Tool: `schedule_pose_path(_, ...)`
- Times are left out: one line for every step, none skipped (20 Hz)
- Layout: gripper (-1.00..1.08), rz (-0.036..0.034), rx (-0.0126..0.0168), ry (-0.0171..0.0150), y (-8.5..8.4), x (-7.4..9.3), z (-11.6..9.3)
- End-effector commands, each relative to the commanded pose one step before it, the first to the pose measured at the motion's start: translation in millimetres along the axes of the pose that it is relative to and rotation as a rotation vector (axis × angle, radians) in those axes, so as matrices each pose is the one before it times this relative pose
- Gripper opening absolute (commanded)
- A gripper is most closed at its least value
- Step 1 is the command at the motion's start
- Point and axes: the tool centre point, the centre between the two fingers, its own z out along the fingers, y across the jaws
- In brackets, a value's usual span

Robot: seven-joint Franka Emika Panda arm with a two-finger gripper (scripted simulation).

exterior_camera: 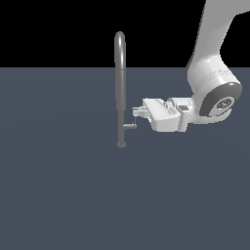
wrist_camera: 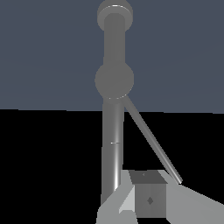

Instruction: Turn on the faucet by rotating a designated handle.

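Note:
The faucet (exterior_camera: pixel 120 88) is a tall slim grey pipe with a hooked top, standing on a small round base on the dark floor. The handle (exterior_camera: pixel 131 125) is a short stub off the pipe's lower side, ending in a thin upright rod. My gripper (exterior_camera: pixel 136 113) reaches in level from the exterior view's right, its tips right by the top of that rod. In the wrist view the faucet (wrist_camera: pixel 113 144) runs lengthwise and the handle (wrist_camera: pixel 151 140) slants toward my gripper (wrist_camera: pixel 147 197), whose fingers look shut together on nothing. Whether they touch the rod is unclear.
The flat dark grey floor (exterior_camera: pixel 58 195) spreads all around the faucet. The white arm (exterior_camera: pixel 215 83) comes down from the upper part of the exterior view's right.

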Motion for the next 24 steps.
schedule_pose_path(-1.00, 0.01132, -0.00270, -0.00390, 12.41, 8.29, -0.14)
schedule_pose_path(-1.00, 0.00142, -0.00050, -0.00060, 4.24, 2.68, -0.01)
schedule_pose_path(-1.00, 0.00142, -0.00050, -0.00059, 4.28, 2.70, -0.01)
schedule_pose_path(-1.00, 0.00143, -0.00050, -0.00058, 4.32, 2.73, -0.02)
schedule_pose_path(-1.00, 0.00143, -0.00049, -0.00057, 4.36, 2.76, -0.02)
schedule_pose_path(-1.00, 0.00000, 0.00000, 0.00000, 0.00, 0.00, 0.00)
schedule_pose_path(-1.00, -0.02375, 0.00372, 0.00667, -11.97, -9.94, 0.12)
schedule_pose_path(-1.00, 0.00349, -0.00060, -0.00102, 4.18, 5.91, 0.01)
schedule_pose_path(-1.00, 0.00343, -0.00059, -0.00100, 4.20, 5.89, 0.00)
schedule_pose_path(-1.00, 0.00353, -0.00060, -0.00102, 4.19, 5.95, 0.00)
schedule_pose_path(-1.00, 0.00347, -0.00058, -0.00100, 4.19, 5.93, 0.00)
schedule_pose_path(-1.00, 0.00350, -0.00058, -0.00100, 4.18, 5.96, -0.01)
schedule_pose_path(-1.00, 0.00351, -0.00058, -0.00099, 4.17, 5.97, -0.01)
schedule_pose_path(-1.00, 0.00351, -0.00056, -0.00097, 4.15, 5.99, -0.03)
schedule_pose_path(-1.00, 0.00000, 0.00000, 0.00000, 0.00, 0.00, 0.00)
schedule_pose_path(-1.00, -0.03055, -0.00200, 0.00132, -11.50, -18.41, 0.18)
schedule_pose_path(-1.00, 0.00361, 0.00021, -0.00017, 1.21, 6.09, 0.00)
schedule_pose_path(-1.00, 0.00358, 0.00021, -0.00017, 1.20, 6.05, -0.01)
schedule_pose_path(-1.00, 0.00354, 0.00021, -0.00017, 1.19, 6.00, -0.01)
schedule_pose_path(-1.00, 0.00354, 0.00021, -0.00017, 1.17, 5.98, -0.01)
schedule_pose_path(-1.00, 0.00351, 0.00021, -0.00017, 1.16, 5.93, -0.01)
schedule_pose_path(-1.00, 0.00351, 0.00022, -0.00017, 1.15, 5.90, -0.02)
schedule_pose_path(-1.00, 0.00348, 0.00022, -0.00016, 1.13, 5.85, -0.02)
schedule_pose_path(-1.00, 0.00344, 0.00022, -0.00016, 1.11, 5.80, -0.03)
